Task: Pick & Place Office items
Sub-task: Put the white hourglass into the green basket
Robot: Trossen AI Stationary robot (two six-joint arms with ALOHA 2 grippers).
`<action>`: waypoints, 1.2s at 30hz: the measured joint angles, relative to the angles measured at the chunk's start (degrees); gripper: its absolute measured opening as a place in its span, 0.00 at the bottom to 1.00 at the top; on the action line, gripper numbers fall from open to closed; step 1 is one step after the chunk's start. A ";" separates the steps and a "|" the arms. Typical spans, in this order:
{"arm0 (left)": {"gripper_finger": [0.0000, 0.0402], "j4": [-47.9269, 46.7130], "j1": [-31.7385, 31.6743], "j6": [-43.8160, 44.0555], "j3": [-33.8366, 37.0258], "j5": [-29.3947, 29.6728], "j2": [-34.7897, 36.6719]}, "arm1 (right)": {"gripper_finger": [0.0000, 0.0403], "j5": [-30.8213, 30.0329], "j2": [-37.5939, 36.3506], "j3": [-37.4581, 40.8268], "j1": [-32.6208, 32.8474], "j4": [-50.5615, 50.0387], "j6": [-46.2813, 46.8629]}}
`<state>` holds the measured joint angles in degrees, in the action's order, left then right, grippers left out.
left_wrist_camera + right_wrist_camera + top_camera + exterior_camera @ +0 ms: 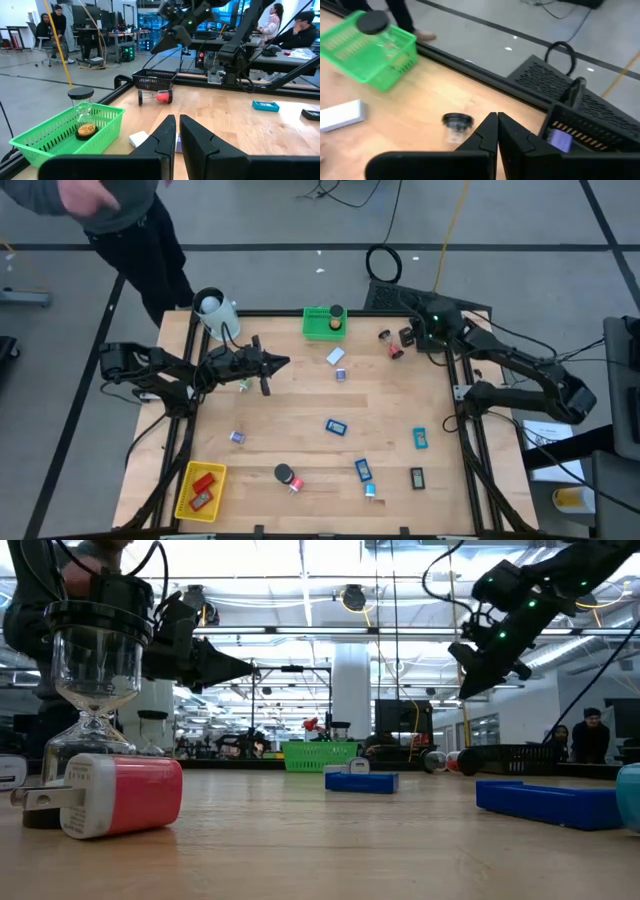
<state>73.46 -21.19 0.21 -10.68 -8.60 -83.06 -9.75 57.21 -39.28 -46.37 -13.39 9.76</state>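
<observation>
- Two mesh baskets on the table: a green basket at the far edge with a black-capped hourglass standing in it, and a yellow basket at the near left corner holding two red blocks.
- A third, black basket by the far right corner, seen from the left wrist just behind a small hourglass with black ends and red sand lying on its side.
- Loose on the wood: four blue or teal blocks — one mid-table, long axis roughly across the table; one teal at the right, long axis running near to far; one nearer the front; one small by the centre back.
- Also one white block, one dark flat piece, one small purple bit, one black cylinder with a red-and-white piece just beside it, one tiny teal bit.
- Left gripper raised above the left rear of the table, fingers pressed together, nothing between them, pointing toward the white block.
- Right gripper over the far right corner by the black basket, fingers closed tight against each other, empty; lying hourglass just ahead of the tips.
- A larger clear-and-white cylinder at the far left corner.
- A person standing beyond that corner.
</observation>
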 joint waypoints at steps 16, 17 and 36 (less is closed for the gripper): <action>0.08 0.01 0.00 0.00 0.00 -0.04 0.01 | 0.00 8.80 -13.91 13.24 4.50 14.54 -5.05; 0.08 0.01 0.00 0.01 0.00 -0.04 0.01 | 0.00 9.03 -14.24 13.82 5.14 15.44 -5.52; 0.08 -1.33 0.85 5.03 0.00 1.88 2.54 | 0.00 14.50 -16.59 32.05 15.79 55.95 -10.70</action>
<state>72.14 -20.34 5.24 -10.68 -6.72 -80.52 4.75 40.62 -7.22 -30.58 42.56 -0.94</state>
